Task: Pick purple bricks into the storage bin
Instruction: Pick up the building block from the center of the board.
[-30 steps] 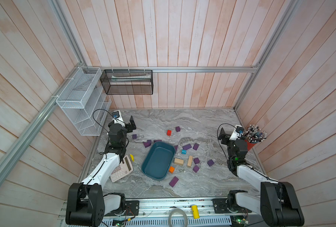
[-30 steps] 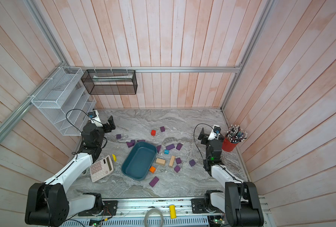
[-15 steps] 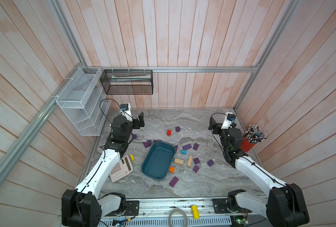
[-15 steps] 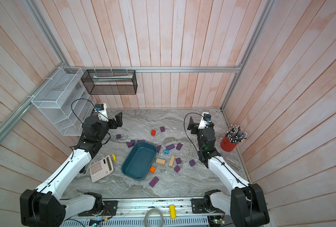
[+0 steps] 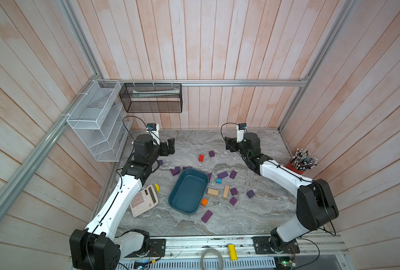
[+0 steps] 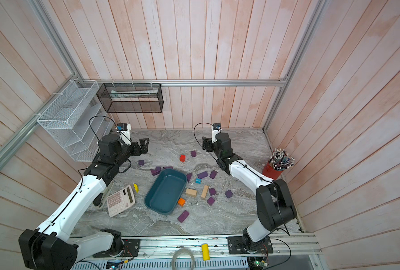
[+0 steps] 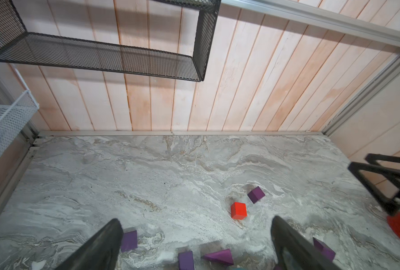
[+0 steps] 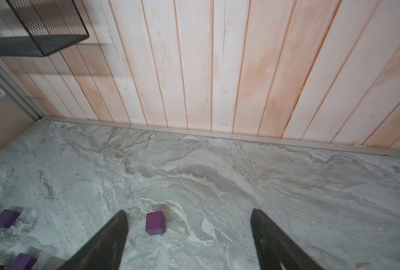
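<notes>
The left gripper [image 7: 195,221] hangs off the table with its two dark fingers [image 7: 105,243] spread wide and nothing between them. Across the workspace the right gripper [image 8: 188,211] likewise shows its fingers [image 8: 110,240] apart and holding nothing, while a single purple cube [image 8: 155,222] lies on the stone beyond them. In both top views the two grippers face each other over the back of the marble table [image 5: 252,217].

The purple bricks [image 5: 222,174] lie scattered on the table around the storage bin [image 5: 188,190], which sits slantwise near the middle. Several bricks crowd just beside its far rim. Others are strewn off its right side among two tan wooden blocks [image 5: 212,192] and a small blue cube [image 5: 219,180], and one oblong lies near its front corner.

A red cube [image 5: 201,157] rests near the back, and an orange cube [image 5: 204,201] sits just beside the bin's right wall. A calculator [image 5: 144,201] lies left of the bin. A red pencil cup [image 5: 298,163] stands by the right wall, and a black mesh basket [image 5: 151,98] and a white wire rack [image 5: 96,124] hang above
</notes>
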You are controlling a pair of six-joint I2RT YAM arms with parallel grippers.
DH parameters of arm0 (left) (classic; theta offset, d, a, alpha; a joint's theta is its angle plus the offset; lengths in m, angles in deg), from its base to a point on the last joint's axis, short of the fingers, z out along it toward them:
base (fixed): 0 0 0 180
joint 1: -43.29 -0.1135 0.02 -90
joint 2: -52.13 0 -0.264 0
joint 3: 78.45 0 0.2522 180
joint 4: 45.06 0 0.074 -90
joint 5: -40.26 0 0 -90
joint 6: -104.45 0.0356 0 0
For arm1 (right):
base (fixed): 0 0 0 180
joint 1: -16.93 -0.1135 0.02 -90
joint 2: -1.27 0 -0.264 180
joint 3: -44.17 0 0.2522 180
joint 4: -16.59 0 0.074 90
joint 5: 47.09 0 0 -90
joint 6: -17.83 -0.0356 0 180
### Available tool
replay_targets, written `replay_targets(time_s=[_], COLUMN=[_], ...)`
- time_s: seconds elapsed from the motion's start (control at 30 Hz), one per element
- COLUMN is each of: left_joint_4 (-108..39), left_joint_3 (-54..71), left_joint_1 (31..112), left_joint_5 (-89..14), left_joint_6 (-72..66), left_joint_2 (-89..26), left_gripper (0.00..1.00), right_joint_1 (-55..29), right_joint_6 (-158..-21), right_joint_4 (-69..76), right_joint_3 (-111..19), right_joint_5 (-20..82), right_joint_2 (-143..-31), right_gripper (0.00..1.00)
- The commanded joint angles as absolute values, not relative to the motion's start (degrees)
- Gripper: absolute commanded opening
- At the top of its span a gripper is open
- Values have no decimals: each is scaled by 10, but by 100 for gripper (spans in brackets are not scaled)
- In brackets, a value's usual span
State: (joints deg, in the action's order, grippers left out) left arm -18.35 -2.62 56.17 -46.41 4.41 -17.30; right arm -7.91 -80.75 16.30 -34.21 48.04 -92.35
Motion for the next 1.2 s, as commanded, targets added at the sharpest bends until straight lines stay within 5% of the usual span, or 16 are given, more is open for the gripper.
replay_targets(time_s=[0.0,0.4,1.17], left_joint_4=[-148,-123,-123], left_joint_3=[-16,-5,0], left_joint_1=[563,563,560], left_joint_5=[-413,-368,-364], left_joint_6=[40,37,21], left_joint_2=[-189,-229,-242], left_gripper=[100,100,100], right_joint_1=[-88,-112,-124], right_joint_6=[-809,-770,-751], right_joint_4=[60,-65,-153], right_joint_3=[-391,-574,-696], right_joint_5=[451,422,388], right_joint_2=[-973,-1158,-1296], right_gripper=[83,70,55])
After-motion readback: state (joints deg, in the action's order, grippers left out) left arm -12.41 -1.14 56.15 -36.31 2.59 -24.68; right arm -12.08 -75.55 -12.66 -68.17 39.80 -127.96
